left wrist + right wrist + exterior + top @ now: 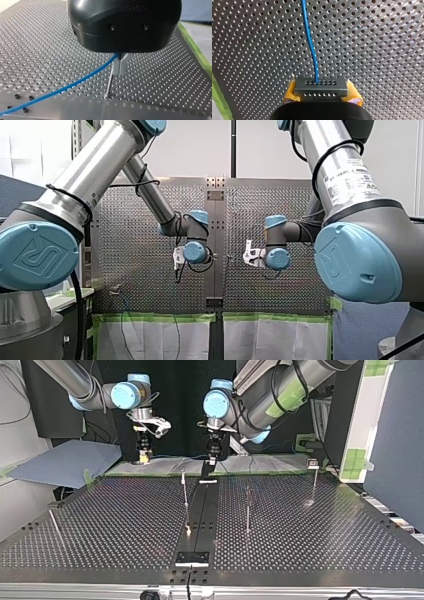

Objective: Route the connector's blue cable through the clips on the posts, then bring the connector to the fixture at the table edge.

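Holes cover the whole surface, a grey metal plate split by a plain strip down its middle. Thin upright posts stand on it well apart. At the near edge in the top view sits the dark fixture. Green tape borders the pale sheets along the opposite edge. A blue-grey sheet lies off the far left corner in the top view, against dark walls.

The connector is a small grey block with two rows of tiny holes in its face. The blue cable comes out of the upper row, thin and gently bowed.

My right end effector is closed on the connector. Its yellow pads press the block's two ends. The cable runs straight ahead of it above the surface. In the top view it hangs at the far left, over the pale sheets.

My left end effector is black with narrow metal fingers. It hangs near the far middle of the surface. Its fingers appear pressed together on the cable, though the body hides much of the grip. From there the cable slopes away to one side, low over the holes. One post stands just under the fingertips.
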You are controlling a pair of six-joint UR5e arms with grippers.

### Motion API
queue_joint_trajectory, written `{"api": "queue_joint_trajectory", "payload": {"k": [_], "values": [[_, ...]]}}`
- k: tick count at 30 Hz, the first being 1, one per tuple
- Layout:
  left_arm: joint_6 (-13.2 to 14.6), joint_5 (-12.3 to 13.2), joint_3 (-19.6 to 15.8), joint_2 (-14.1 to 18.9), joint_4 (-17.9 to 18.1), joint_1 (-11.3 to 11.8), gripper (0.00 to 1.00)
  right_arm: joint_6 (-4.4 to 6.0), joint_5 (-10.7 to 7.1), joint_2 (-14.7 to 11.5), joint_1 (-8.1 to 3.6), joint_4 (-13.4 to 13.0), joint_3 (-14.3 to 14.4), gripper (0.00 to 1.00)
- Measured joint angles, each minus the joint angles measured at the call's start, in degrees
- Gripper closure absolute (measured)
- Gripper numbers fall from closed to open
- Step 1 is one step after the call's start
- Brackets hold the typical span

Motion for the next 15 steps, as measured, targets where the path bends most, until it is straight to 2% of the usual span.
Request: {"api": "queue_joint_trajectory", "payload": {"k": [7, 15], "values": [[0.0, -0.01, 0.32, -1.53, 0.34, -0.58, 1.0, 0.0, -0.91, 0.8, -0.72, -0.44, -0.06, 1.0], [-0.17, 0.11, 0.91, -2.32, 1.33, -0.95, 1.0, 0.07, -2.57, 3.56, -1.67, -1.69, -0.88, 1.0]]}}
